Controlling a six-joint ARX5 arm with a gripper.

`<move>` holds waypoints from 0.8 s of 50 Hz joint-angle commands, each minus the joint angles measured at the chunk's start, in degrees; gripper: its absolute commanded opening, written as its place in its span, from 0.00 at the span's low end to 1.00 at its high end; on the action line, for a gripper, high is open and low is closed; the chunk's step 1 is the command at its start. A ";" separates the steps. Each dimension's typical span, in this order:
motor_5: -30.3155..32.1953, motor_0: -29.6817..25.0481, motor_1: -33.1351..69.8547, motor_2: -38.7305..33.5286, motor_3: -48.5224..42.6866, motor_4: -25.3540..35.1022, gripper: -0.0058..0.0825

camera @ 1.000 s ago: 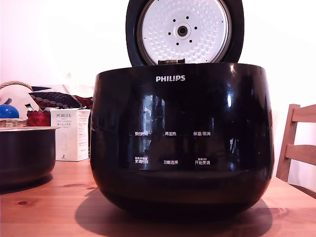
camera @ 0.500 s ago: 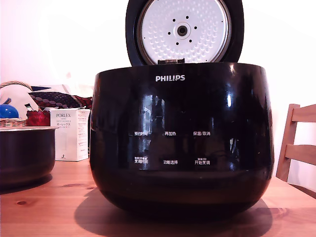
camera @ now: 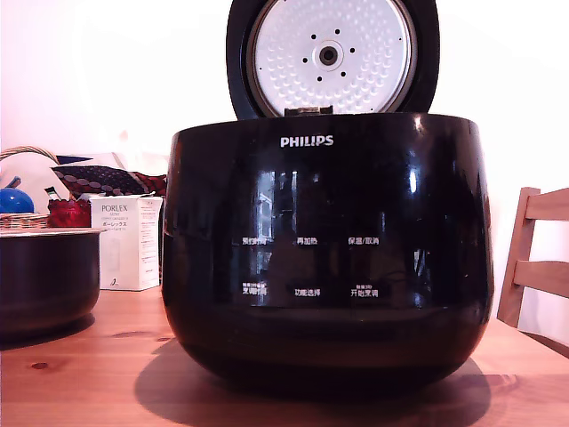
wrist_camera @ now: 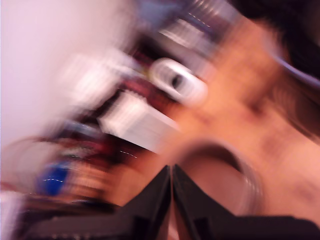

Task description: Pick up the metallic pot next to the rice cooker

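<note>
Motion blur smears the wrist view; the hand [wrist_camera: 171,172], tips pressed together and empty, could strike the metallic pot [camera: 44,280] rim beside the rice cooker [camera: 327,253].

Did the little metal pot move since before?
No. The metallic pot sits at the same spot beside the rice cooker, its rim level with the same part of the PORLEX box.

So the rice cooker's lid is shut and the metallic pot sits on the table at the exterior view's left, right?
Not quite. The rice cooker has its lid standing open, the dimpled silver inner plate facing the camera, as the exterior view shows. The rest holds: the metallic pot sits on the table at that view's left.
</note>
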 commanded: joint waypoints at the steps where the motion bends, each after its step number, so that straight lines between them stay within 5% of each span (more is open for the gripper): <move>1: 1.88 0.15 2.25 1.60 -7.21 0.48 0.05; 5: 2.69 0.15 4.61 3.04 -11.76 -0.13 0.13; 11: 3.23 0.17 7.32 3.15 -14.56 -0.98 0.48; 17: 3.23 0.15 10.23 3.15 -14.64 -5.51 0.68; 40: 3.21 0.24 24.44 3.13 -15.28 -6.64 0.72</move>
